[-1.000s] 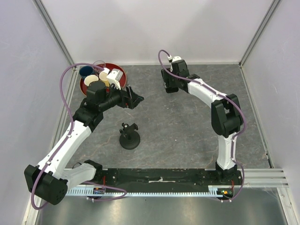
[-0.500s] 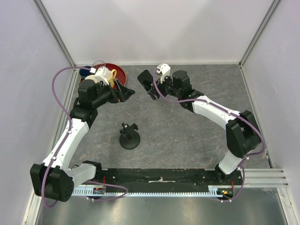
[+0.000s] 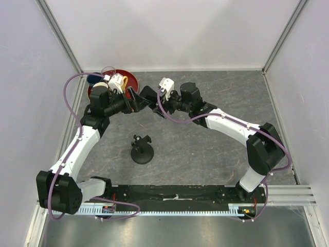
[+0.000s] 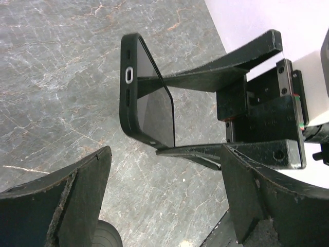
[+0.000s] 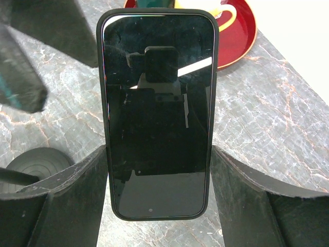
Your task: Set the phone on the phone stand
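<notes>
- While the phone (image 5: 157,113) hangs in the air over the far left part of the table (image 3: 205,149), we read this as the carrying stage. It is lifted but nowhere near seated.
- We see the right gripper (image 5: 158,154) clamped on it, one finger on each long edge near one end. The screen faces that wrist's camera.
- Its free short end, the one with the port, points at the left gripper (image 3: 134,99), which sits just beside it with its fingers spread wide. From the left wrist view, the phone lies beyond those fingers, not between them, and nothing there touches it.
- The phone stand (image 3: 142,152) is upright on its disc base, nearer to us and well apart from the phone. Its clamp bracket holds nothing.
- A red plate (image 3: 131,77) carrying cups sits at the far left, behind the left gripper.
- Our judgement is that a hand-over to the left arm is being set up, since the two grippers face each other.
- If so, the left fingers need to come around the free end and close before the right ones let go.
- After that, the phone has to travel nearward and drop squarely into the bracket without knocking the light stand over.
</notes>
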Robot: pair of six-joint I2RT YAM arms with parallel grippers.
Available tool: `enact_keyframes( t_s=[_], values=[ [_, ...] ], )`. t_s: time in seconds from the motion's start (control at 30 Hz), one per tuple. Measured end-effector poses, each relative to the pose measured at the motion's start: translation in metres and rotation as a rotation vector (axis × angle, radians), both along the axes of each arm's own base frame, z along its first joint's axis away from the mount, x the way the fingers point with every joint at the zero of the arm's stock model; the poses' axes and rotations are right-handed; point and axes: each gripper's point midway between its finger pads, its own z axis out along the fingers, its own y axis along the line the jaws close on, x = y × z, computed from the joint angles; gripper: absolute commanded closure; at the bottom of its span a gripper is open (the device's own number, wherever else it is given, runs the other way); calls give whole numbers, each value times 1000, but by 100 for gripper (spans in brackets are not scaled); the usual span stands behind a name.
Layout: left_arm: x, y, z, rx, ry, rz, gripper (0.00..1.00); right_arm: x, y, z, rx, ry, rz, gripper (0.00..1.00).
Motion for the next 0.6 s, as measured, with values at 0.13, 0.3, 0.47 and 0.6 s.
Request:
enact_keyframes(
  t_s=[0.13, 0.3, 0.47, 0.6],
  values=[
    [4, 7, 0, -4, 7, 26, 10, -9, 7, -2, -25, -5, 42, 100],
    [7, 14, 1, -18, 13, 47, 14, -20, 12, 0, -50, -19, 93, 100],
    [7, 14, 2, -27, 19, 48, 25, -28, 14, 2, -61, -31, 123, 100],
    [6, 12, 1, -36, 28, 40, 51, -33, 15, 4, -70, -40, 137, 100]
  ],
)
